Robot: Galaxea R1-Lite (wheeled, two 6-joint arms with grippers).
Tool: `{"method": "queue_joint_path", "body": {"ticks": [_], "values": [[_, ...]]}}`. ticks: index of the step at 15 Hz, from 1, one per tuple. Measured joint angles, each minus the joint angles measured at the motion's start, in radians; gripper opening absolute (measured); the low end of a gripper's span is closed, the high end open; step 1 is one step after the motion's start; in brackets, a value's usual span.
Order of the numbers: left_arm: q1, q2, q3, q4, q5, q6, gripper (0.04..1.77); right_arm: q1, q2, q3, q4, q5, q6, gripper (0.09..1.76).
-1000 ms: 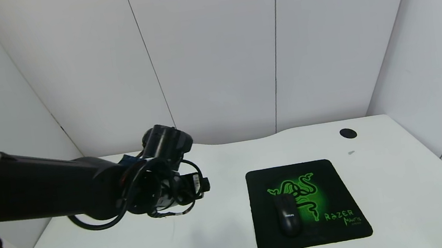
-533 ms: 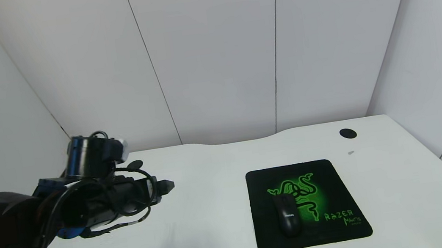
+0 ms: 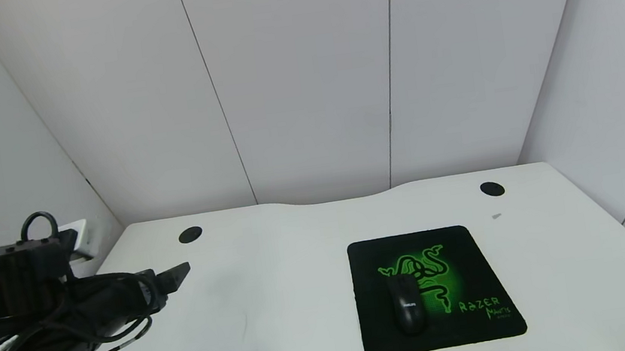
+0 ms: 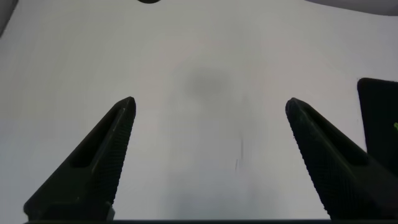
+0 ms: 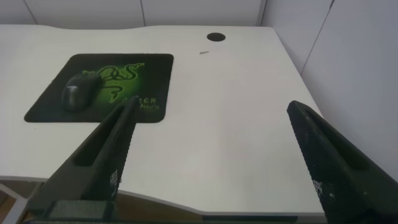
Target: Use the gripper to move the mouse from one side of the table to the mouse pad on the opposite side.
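Observation:
The black mouse (image 3: 407, 306) lies on the black mouse pad (image 3: 466, 240) with the green logo, right of the table's middle. Both also show in the right wrist view, the mouse (image 5: 78, 93) on the pad (image 5: 149, 65). My left gripper (image 3: 178, 276) is open and empty over the table's left edge, far from the mouse. Its wrist view shows the two fingers wide apart (image 4: 209, 109) over bare white table (image 4: 199, 143), with a corner of the pad (image 4: 380, 112) at the side. My right gripper (image 5: 209, 112) is open and empty, off the table's near right edge.
Two round black grommets sit near the back edge of the table, one at the left (image 3: 190, 234) and one at the right (image 3: 492, 188). White wall panels close in the back and both sides. A small grey speck (image 3: 496, 215) lies near the right grommet.
My left arm has drawn back to the left, from mid-table to the table's left edge. The mouse and the pad have not moved.

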Motion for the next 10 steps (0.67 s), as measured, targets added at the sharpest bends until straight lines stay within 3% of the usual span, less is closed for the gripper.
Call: {"method": "queue_joint_path", "body": {"ticks": [7, 10], "values": [[0.069, -0.267, 0.080, 0.004, -0.003, 0.057, 1.72, 0.000, 0.000, 0.000, 0.000, 0.000, 0.000, 1.71], [0.074, -0.405, 0.095, 0.075, 0.000, 0.078, 1.72, 0.000, 0.000, 0.000, 0.000, 0.000, 0.000, 1.71]]}}
